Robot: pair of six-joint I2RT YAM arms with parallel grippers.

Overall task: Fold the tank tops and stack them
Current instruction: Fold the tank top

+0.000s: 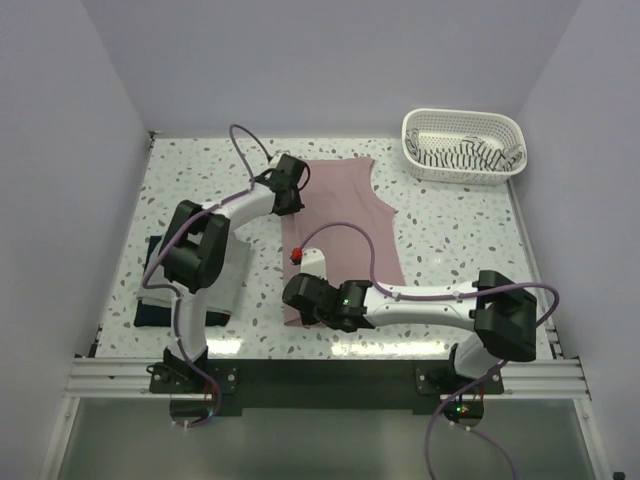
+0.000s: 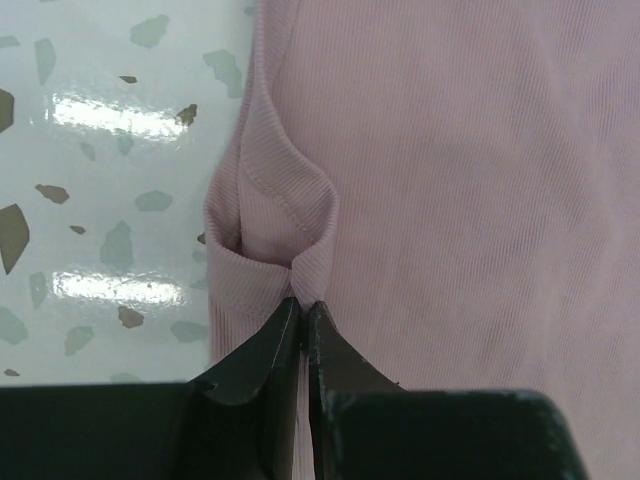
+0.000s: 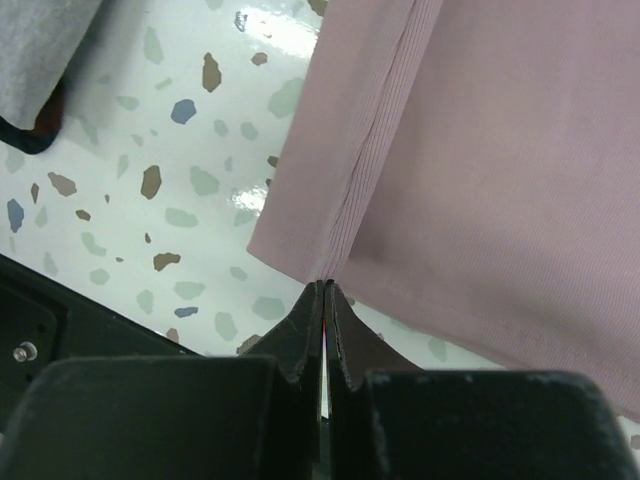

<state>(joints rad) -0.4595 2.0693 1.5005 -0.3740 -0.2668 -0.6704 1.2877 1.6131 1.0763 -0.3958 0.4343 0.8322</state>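
The dusty pink tank top (image 1: 345,225) lies spread flat in the middle of the table. My left gripper (image 1: 293,192) is at its far left edge, shut on a pinched fold of the pink cloth (image 2: 285,235); its tips (image 2: 303,305) meet on the bunched hem. My right gripper (image 1: 297,298) is at the near left corner, its tips (image 3: 326,286) shut on the edge of the pink cloth (image 3: 480,150). A folded light grey top (image 1: 232,278) lies on a folded dark navy top (image 1: 150,312) at the left. The striped top (image 1: 462,156) lies in the basket.
A white lattice basket (image 1: 415,125) stands at the far right corner. The folded stack sits under my left arm's elbow, and its grey corner (image 3: 40,45) shows in the right wrist view. The table's black front rail (image 1: 330,350) runs just on the near side of my right gripper.
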